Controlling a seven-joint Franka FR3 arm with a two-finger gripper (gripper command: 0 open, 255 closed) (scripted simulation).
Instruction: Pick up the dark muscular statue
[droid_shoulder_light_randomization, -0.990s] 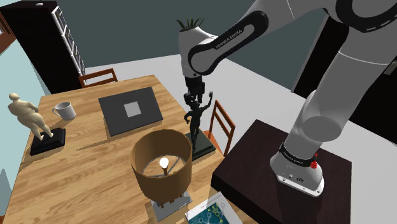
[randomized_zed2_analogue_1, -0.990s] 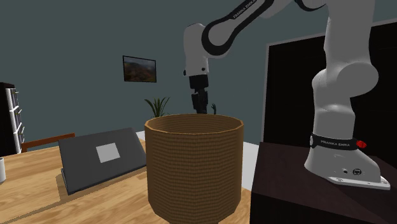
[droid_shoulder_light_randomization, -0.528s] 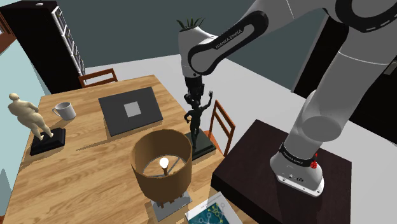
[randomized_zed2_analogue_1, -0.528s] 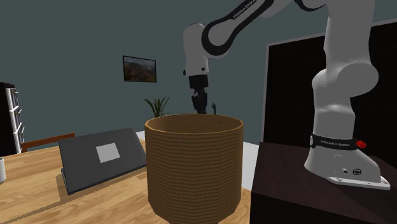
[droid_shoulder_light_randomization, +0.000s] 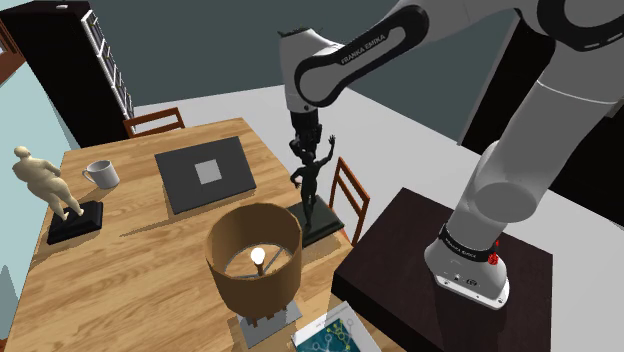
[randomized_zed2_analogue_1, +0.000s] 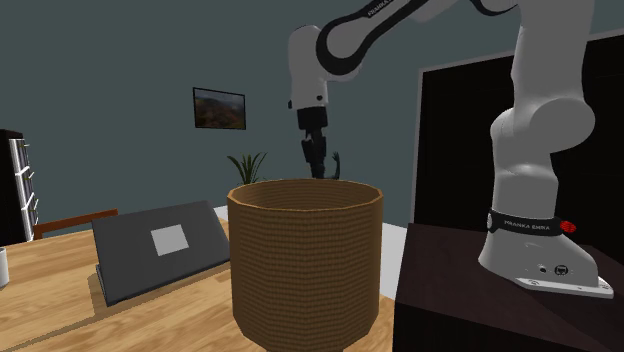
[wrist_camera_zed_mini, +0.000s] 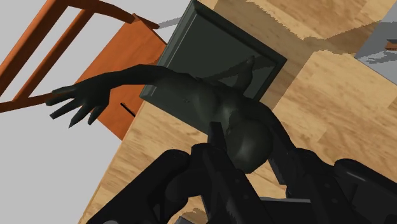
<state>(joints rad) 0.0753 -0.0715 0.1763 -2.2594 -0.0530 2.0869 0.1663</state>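
The dark muscular statue (droid_shoulder_light_randomization: 311, 180) stands upright on its dark square base, one arm raised, near the wooden table's (droid_shoulder_light_randomization: 120, 270) edge at the shoulder view's right. My gripper (droid_shoulder_light_randomization: 304, 148) comes straight down on it and is shut on its head. In the wrist view the two black fingers clasp the statue's round head (wrist_camera_zed_mini: 249, 141), and the base (wrist_camera_zed_mini: 210, 57) lies below, past the torso. The base seems to hang slightly above the tabletop. In the second exterior view my gripper (randomized_zed2_analogue_1: 316, 160) and the statue's raised hand (randomized_zed2_analogue_1: 337, 160) show just above the lampshade's rim.
A lit lamp with a brown shade (droid_shoulder_light_randomization: 254, 258) stands close in front of the statue. On the table there are also an open dark laptop (droid_shoulder_light_randomization: 205, 173), a white mug (droid_shoulder_light_randomization: 101, 174) and a pale statue (droid_shoulder_light_randomization: 45, 185). A wooden chair (droid_shoulder_light_randomization: 348, 198) stands beside the table edge under the statue.
My gripper has risen a little with the statue in it. The statue's base has come up off the table. Nothing else has moved.
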